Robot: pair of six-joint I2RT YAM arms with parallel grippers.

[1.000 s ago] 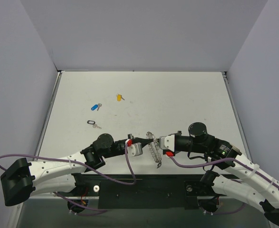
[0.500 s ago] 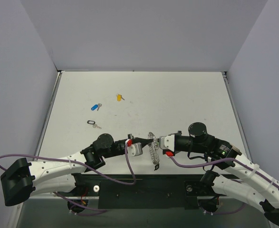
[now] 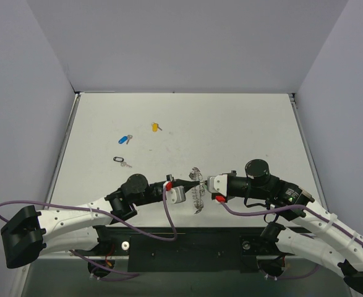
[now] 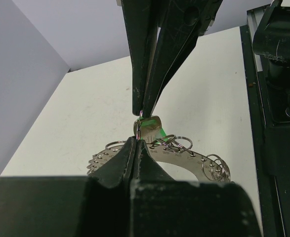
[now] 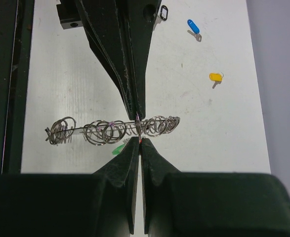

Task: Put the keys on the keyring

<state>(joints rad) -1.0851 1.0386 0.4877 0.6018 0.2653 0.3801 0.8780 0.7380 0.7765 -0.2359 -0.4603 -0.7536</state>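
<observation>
Left gripper (image 4: 137, 142): we see the jaws pinched right down to a sliver, the tips biting on the left edge of the keyring (image 5: 105, 130).
Right gripper (image 5: 139, 143): just as narrow, nipping a thin wire loop on the ring's opposite edge; whether it has the key's blade too, we cannot tell.
Meeting point: the two sets of tips come nose to nose, left arm in from the left and right arm in from the right, with only the ring's band between them.
Keyring: it hangs off the table (image 3: 243, 130) at the near middle, edge-on between the arms, its long axis running near to far across the line of both grippers.
Green key (image 4: 153, 131): it is tucked against the ring just beside the pinch, touching the loops; we cannot say whether it is fully threaded.
Loose keys: the black key (image 3: 119, 159), blue key (image 3: 125, 139) and yellow key (image 3: 154, 127) lie on the table far and to the left, well apart from the ring.
Nearer arm: we judge the left one, since all three loose keys lie on its side.
What the next move turns on: we reckon the loop must be worked along the ring's edge, square to both grippers.
</observation>
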